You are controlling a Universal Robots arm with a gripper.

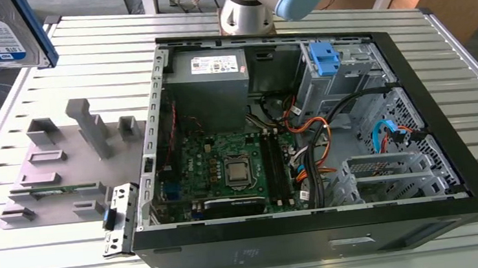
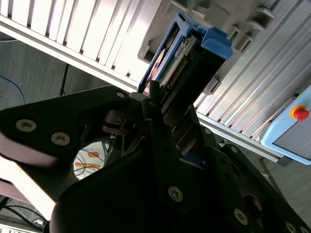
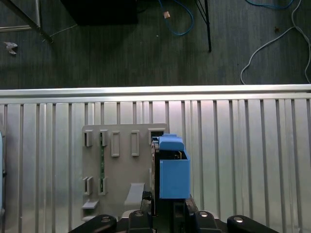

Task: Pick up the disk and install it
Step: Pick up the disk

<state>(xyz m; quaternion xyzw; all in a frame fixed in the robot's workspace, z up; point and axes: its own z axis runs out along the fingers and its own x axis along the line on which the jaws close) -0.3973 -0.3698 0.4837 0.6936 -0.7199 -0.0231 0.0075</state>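
Note:
The disk point(image 1: 1, 31), silver with a white-and-blue label and a blue side rail, hangs high above the table at the exterior view's far left. In both wrist views it stands on edge between my black fingers, its blue rail point(image 3: 173, 171) and connector edge point(image 2: 181, 58) pointing away from the wrist. My gripper point(image 2: 165, 114) is shut on the disk, with its base showing in the first wrist view point(image 3: 167, 216). Below the disk lies the grey holder plate point(image 3: 119, 170) with its slots.
The open black computer case point(image 1: 448, 154) lies on the slatted metal table point(image 1: 476, 74), with a grey power-supply box point(image 1: 207, 72), a motherboard point(image 1: 224, 168) and a drive bay with a blue clip point(image 1: 323, 58). The grey fixture point(image 1: 60, 162) stands left of it. The arm's base point(image 1: 250, 6) rises behind the case.

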